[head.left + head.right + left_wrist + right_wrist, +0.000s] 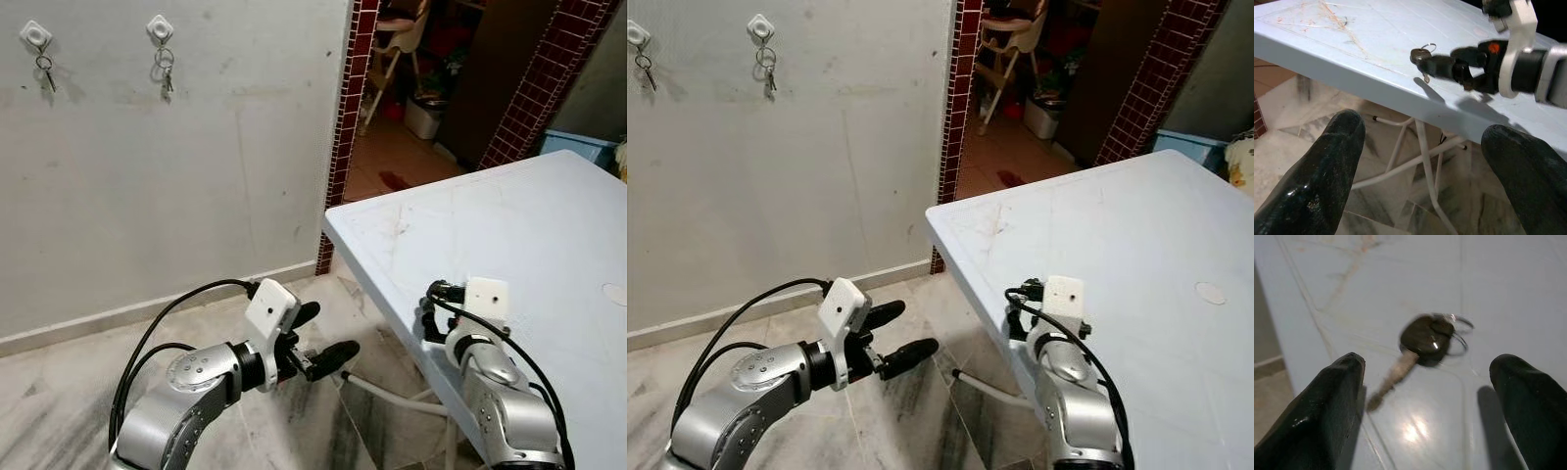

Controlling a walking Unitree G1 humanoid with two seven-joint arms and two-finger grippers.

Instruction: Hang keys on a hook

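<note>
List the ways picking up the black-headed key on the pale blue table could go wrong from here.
1. The black-headed key with metal ring lies flat on the pale blue plastic table, near its edge; the open right gripper, fingers straddling it, might nudge it off onto the marble floor.
2. A flat key on a smooth top may slip from the pads as they shut.
3. Both white wall hooks already hold keys, so hanging another may be crowded.
</note>
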